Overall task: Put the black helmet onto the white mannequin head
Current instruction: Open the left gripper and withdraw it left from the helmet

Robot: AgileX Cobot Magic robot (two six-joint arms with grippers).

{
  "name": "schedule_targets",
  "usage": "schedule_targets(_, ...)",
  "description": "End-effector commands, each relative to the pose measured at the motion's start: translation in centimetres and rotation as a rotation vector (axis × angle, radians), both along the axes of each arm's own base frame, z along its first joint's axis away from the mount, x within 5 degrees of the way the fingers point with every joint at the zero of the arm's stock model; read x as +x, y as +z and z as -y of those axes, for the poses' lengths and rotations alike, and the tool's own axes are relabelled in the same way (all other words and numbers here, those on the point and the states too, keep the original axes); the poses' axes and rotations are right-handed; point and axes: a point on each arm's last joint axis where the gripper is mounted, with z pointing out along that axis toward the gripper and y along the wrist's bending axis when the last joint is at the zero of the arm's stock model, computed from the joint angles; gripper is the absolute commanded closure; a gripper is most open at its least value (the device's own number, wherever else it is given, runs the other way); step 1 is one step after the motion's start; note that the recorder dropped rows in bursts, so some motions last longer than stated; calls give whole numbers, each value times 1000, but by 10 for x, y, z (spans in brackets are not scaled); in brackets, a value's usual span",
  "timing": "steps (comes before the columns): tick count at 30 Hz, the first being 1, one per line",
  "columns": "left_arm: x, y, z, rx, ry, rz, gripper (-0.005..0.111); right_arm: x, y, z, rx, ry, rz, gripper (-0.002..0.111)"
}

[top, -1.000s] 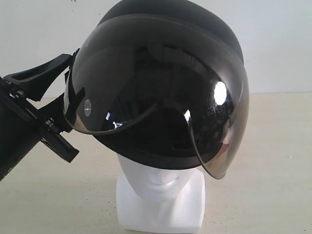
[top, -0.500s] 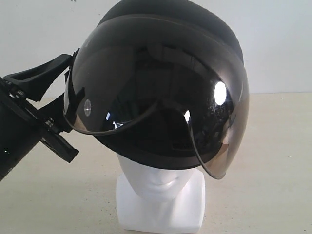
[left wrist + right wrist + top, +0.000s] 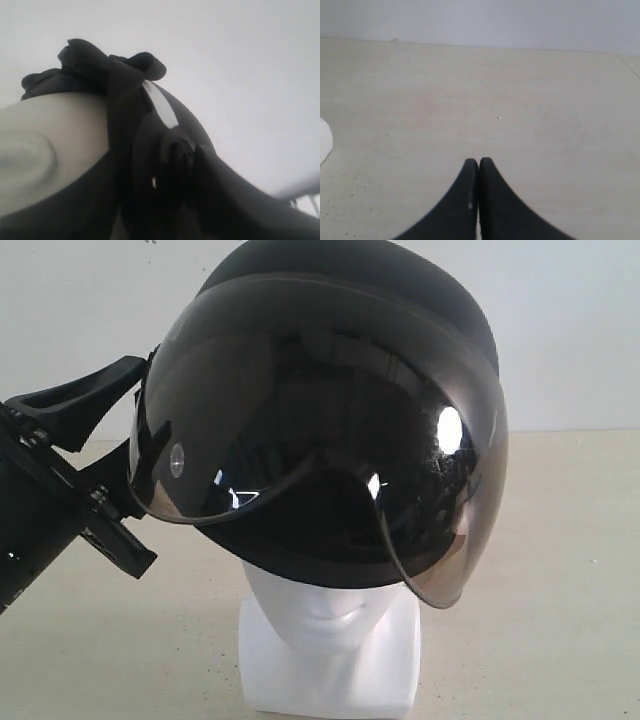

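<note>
The black helmet [image 3: 340, 300] sits low and a little tilted on the white mannequin head [image 3: 325, 610]. Its smoky visor [image 3: 320, 410] covers much of the helmet's front. My left gripper [image 3: 140, 440] reaches in from the left and is shut on the helmet's side rim, one finger [image 3: 95, 395] outside the shell and the other hidden behind the visor. The left wrist view shows the helmet wall [image 3: 150, 145] and strap [image 3: 100, 65] against the head's ear side [image 3: 55, 135]. My right gripper [image 3: 479, 162] is shut and empty above the bare table, outside the exterior view.
The beige table [image 3: 560, 570] runs back to a white wall [image 3: 570, 330]. The mannequin's blocky neck base [image 3: 330, 680] stands near the front edge of the exterior view. A white edge [image 3: 322, 140] shows at the side of the right wrist view.
The helmet and visor have shifted slightly left and down on the head. The left gripper has moved a little left with it. The right gripper has not moved.
</note>
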Motion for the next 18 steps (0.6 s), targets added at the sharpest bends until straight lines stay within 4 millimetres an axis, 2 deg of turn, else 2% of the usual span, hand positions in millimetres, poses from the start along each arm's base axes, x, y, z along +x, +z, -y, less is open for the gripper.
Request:
schedule_targets(1,7,-15,-23,5,214,-122,66,0,1,0,-5,-2,7,108)
schedule_targets(12,7,-16,-25,40,246,-116,66,0,1,0,-5,-2,7,108)
schedule_targets(18,-6,-37,-44,77,385,-214,66,0,1,0,-5,-2,7,108)
